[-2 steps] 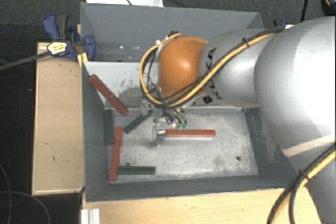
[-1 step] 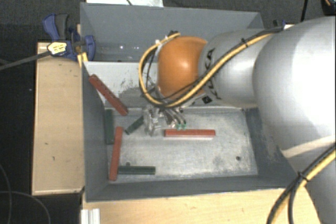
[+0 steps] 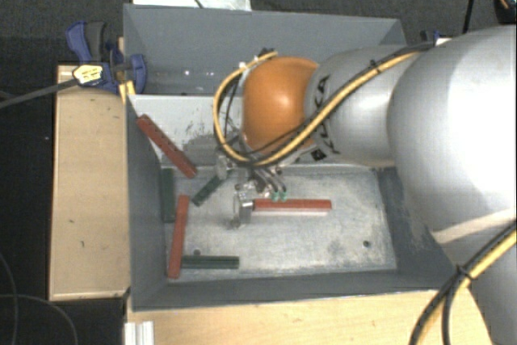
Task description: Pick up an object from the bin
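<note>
Nearest the lens: the arm's big silver link (image 3: 452, 141), covering the right side of the grey metal bin (image 3: 355, 250). Ahead of it is the orange wrist cover (image 3: 279, 105), with yellow and black cables (image 3: 230, 105) looped round it.

The tool (image 3: 245, 204) hangs under that cover, low over the bin floor, a little left of the floor's centre. Open or closed: can't tell, the wrist hardware blocks the view.

The tool sits right at the left end of a red bar (image 3: 295, 206). The bar lies flat on the floor, parallel to the bin's front edge, and runs from the tool toward the right wall. Can't tell whether the tool touches it.

Outward from there:
- Short dark green stick (image 3: 208, 190) just left of the tool, lying on a diagonal, apart from the red bar.
- Second red bar (image 3: 178, 237) further left, nearly parallel to the left wall, with its lower end near the front-left corner.
- Dark green bar (image 3: 210, 261) along the front edge. Its left end is just beside the second red bar's lower end.
- Another dark green strip (image 3: 166, 194) hard against the left wall.
- Reddish-brown bar (image 3: 166, 145) on a diagonal in the back-left corner, upper end toward the corner, lower end pointing at the short dark green stick.
</note>
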Action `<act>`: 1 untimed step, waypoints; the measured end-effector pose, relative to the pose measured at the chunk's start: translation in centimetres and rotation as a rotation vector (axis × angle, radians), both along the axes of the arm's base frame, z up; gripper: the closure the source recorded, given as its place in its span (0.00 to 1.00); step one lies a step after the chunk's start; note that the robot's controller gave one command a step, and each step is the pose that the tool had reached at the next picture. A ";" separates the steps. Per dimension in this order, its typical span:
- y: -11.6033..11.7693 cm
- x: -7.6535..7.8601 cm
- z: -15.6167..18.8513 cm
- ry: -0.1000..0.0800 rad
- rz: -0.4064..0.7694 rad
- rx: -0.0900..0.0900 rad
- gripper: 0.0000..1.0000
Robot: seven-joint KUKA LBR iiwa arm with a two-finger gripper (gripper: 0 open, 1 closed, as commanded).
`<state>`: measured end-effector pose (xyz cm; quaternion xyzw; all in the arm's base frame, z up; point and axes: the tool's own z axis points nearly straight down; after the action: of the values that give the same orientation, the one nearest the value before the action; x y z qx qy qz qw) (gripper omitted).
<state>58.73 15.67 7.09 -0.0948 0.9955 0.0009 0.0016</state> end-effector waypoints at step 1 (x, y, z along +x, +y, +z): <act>-9.2 -3.7 -0.1 0.005 0.067 -0.006 0.00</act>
<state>55.02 6.42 7.00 -0.1283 0.9917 -0.0018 -0.0010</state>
